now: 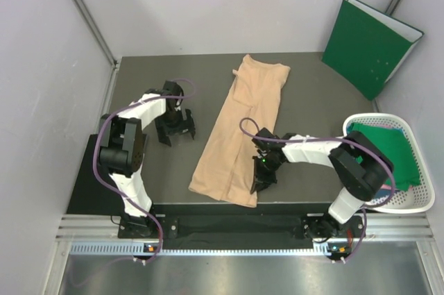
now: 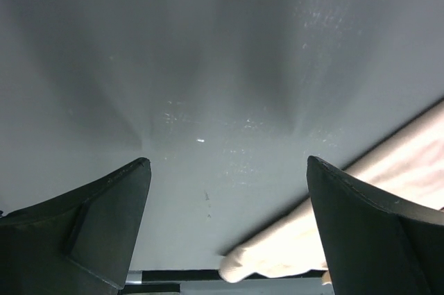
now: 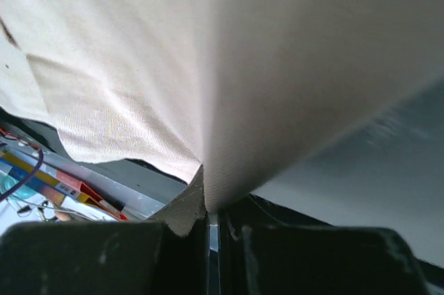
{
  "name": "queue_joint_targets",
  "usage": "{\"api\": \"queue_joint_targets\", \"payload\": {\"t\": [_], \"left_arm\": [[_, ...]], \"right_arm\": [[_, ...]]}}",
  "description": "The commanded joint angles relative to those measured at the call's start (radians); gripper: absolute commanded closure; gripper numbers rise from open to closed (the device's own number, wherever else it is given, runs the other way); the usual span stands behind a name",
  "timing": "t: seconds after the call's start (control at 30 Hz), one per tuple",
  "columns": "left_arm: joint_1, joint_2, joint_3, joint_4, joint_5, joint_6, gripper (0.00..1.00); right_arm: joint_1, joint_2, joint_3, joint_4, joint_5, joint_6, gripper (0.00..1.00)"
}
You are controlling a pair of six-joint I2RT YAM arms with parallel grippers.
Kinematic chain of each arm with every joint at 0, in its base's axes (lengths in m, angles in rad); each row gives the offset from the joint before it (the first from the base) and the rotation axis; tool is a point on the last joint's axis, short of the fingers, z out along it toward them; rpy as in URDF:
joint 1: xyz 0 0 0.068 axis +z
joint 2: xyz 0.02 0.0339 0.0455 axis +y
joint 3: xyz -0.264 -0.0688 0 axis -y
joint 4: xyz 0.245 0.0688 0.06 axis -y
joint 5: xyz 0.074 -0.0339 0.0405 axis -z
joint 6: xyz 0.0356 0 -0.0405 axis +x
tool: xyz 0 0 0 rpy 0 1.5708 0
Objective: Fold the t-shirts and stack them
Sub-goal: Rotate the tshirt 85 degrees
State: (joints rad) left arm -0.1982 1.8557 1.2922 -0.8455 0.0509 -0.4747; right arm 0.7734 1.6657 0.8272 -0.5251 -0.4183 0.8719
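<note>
Right jaws tight on peach t-shirt (image 3: 125, 66), perhaps its hem, clear only wrist-side; left jaws wide over table (image 2: 208, 66).

t-shirt (image 1: 239, 132): showing plain pale peach-beige
basket (image 1: 418, 204): showing white, slotted walls
cloth (image 1: 388, 150) in the basket: showing plain deep green
folder (image 1: 368, 41): showing dark green with white edges
tabletop (image 1: 312, 100): showing dark grey, faintly speckled white

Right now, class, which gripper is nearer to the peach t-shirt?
Right. The right gripper is shut on the near edge of the peach t-shirt; the left gripper hangs open above the table, off the shirt's left side.
</note>
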Motion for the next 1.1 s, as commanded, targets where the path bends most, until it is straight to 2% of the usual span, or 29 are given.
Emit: {"api": "queue_joint_targets", "payload": {"t": [0.0,0.23,0.4,0.43,0.5,0.53,0.63,0.7,0.8,0.93,1.07], "left_arm": [[-0.001,-0.007,-0.004,-0.015,0.023,0.016,0.02],[-0.001,-0.044,-0.088,-0.010,0.041,0.022,0.02],[-0.006,-0.088,-0.139,-0.004,0.118,0.005,0.02],[-0.007,-0.098,-0.163,-0.001,0.131,0.002,0.02],[-0.012,-0.134,-0.192,0.005,0.164,-0.008,0.02],[-0.013,-0.151,-0.226,0.022,0.214,-0.015,0.02],[-0.020,-0.226,-0.312,0.068,0.302,-0.034,0.02],[-0.036,-0.271,-0.350,0.082,0.326,-0.048,0.03],[-0.061,-0.294,-0.427,0.097,0.369,-0.058,0.10],[-0.115,-0.290,-0.470,0.129,0.408,-0.073,0.25],[-0.200,-0.250,-0.464,0.154,0.434,-0.088,0.29]], "right_arm": [[-0.060,-0.092,-0.092,-0.139,0.107,-0.040,1.00],[-0.241,-0.167,-0.137,-0.211,0.190,-0.122,0.98],[-0.304,-0.158,-0.106,-0.220,0.216,-0.174,0.93],[-0.304,-0.159,-0.077,-0.237,0.231,-0.181,0.78],[-0.304,-0.176,-0.051,-0.256,0.246,-0.189,0.65],[-0.304,-0.187,-0.028,-0.269,0.263,-0.189,0.51],[-0.307,-0.250,-0.011,-0.303,0.268,-0.186,0.35],[-0.313,-0.294,-0.023,-0.315,0.250,-0.183,0.35],[-0.322,-0.339,-0.085,-0.305,0.194,-0.162,0.35],[-0.321,-0.405,-0.209,-0.259,0.119,-0.123,0.36],[-0.318,-0.442,-0.276,-0.222,0.082,-0.094,0.37]]}}
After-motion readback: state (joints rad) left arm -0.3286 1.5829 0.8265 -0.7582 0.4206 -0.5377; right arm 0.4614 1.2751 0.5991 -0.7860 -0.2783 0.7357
